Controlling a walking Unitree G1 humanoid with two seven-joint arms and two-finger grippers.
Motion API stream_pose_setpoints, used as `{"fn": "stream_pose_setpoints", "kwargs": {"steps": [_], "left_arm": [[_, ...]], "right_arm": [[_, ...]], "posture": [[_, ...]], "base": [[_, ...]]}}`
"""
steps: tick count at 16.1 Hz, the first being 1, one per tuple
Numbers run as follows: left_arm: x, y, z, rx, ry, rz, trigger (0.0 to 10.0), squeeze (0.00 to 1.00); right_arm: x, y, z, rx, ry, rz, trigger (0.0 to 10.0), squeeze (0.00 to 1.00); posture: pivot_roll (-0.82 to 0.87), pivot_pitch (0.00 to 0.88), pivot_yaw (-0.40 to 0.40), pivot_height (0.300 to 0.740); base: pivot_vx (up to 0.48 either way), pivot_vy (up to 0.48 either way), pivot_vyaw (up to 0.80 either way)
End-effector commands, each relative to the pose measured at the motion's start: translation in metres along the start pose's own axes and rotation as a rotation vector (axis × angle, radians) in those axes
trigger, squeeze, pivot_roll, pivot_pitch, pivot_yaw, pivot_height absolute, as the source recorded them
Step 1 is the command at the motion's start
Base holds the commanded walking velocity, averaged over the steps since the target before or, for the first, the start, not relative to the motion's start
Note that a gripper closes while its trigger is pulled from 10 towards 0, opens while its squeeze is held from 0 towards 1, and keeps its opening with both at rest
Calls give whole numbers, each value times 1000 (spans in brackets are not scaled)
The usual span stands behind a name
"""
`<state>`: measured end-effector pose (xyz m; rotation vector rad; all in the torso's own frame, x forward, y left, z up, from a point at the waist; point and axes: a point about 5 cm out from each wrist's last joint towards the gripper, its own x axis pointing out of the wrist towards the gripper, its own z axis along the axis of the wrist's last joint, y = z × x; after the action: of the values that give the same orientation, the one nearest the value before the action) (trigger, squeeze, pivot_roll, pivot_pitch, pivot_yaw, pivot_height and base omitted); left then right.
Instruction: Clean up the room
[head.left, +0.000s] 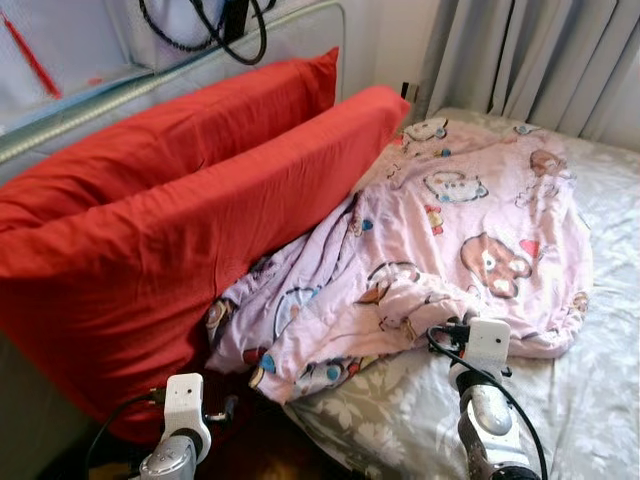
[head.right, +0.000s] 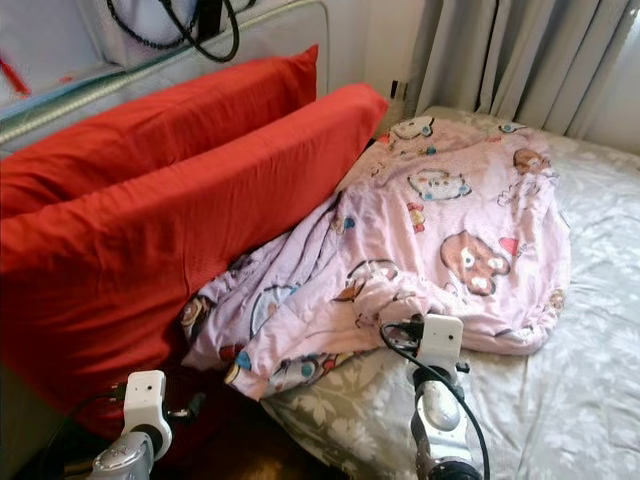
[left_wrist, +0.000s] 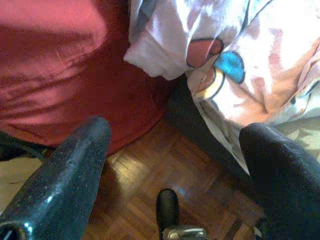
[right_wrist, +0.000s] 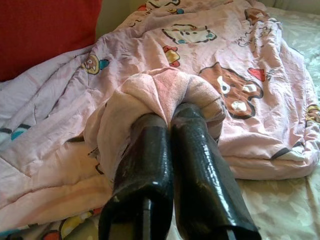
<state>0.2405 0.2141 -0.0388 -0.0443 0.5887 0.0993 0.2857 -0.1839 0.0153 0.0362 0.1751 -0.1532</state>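
Note:
A pink blanket (head.left: 470, 220) printed with cartoon bears lies crumpled across the bed, one corner hanging over the near edge. In the right wrist view my right gripper (right_wrist: 170, 117) is shut on a bunched fold of the pink blanket (right_wrist: 165, 90) at its near edge. The right arm (head.left: 485, 400) reaches in from the bottom of the head view. My left gripper (left_wrist: 175, 150) is open and hangs over the wooden floor (left_wrist: 165, 170), beside the bed's corner, with nothing between its fingers (left_wrist: 65, 175). The left arm (head.left: 180, 430) sits low at the bottom left.
Two large red pillows (head.left: 170, 210) lean against the headboard on the left, touching the blanket. The grey floral sheet (head.left: 590, 370) covers the mattress. Grey curtains (head.left: 540, 55) hang behind the bed. A black cable (head.left: 225, 40) loops above the headboard.

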Motion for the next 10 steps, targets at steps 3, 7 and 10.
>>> {"fn": "stream_pose_setpoints", "kwargs": {"steps": [3, 7, 10], "left_arm": [[-3, 2, -9, 10, 32, 3, 10000, 0], [-3, 2, -9, 10, 32, 3, 10000, 0], [-3, 2, -9, 10, 32, 3, 10000, 0]], "right_arm": [[-1, 0, -1, -1, -5, 0, 10000, 0], [-1, 0, -1, -1, -5, 0, 10000, 0], [-1, 0, -1, -1, -5, 0, 10000, 0]], "posture": [[69, 64, -4, 740], [69, 64, -4, 740], [69, 64, -4, 740]], "base": [[-266, 0, 0], [-266, 0, 0], [-266, 0, 0]]}}
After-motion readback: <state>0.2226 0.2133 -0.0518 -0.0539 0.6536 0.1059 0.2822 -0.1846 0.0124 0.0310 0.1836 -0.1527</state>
